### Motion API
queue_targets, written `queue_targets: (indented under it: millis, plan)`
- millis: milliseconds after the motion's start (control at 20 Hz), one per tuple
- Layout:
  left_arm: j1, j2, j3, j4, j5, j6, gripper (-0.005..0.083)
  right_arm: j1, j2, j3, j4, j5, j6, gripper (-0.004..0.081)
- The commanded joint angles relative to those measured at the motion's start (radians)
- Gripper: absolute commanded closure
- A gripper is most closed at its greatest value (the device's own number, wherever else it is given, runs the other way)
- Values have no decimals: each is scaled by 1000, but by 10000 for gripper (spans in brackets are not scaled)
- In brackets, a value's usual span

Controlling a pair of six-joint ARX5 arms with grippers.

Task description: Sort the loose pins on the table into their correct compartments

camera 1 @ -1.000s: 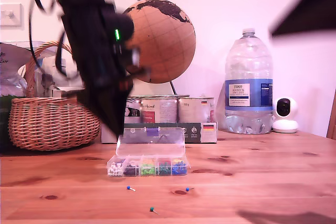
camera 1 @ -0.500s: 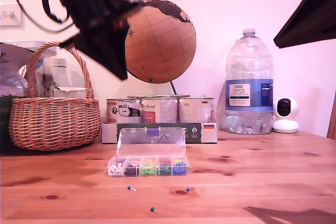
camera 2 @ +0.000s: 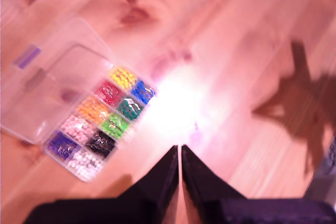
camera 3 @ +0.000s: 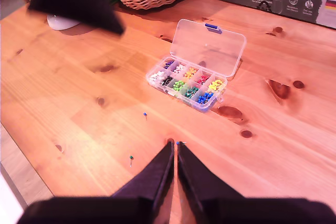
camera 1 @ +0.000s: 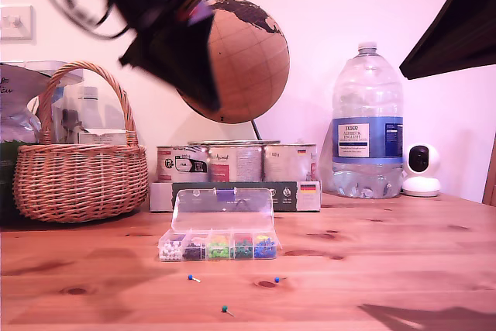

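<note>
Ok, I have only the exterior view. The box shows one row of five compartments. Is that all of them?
Observer: No. In the second wrist view the box has two rows of five. The other row lies nearer the lid.
Operator: And my second gripper, is it open?
Observer: Its jaws are shut, with nothing seen between them.
Operator: And my first gripper? It is blurred in my view.
Observer: Shut too. The first wrist view looks down on the table beside the box.
</note>
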Motion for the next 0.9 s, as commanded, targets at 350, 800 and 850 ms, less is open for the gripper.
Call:
queue_targets:
  millis: [350, 800, 850]
  plan:
    - [-72, -142, -222, -103, 91, 412, 797, 4, 5, -18, -1, -6, -6, 780]
    - [-106, -105, -222, -84, 17, 781, 747, 4, 13, -18, -6, -28, -5, 780]
    - [-121, -91, -222, -83, -4, 811, 747, 4, 13, -18, -6, -28, -5, 780]
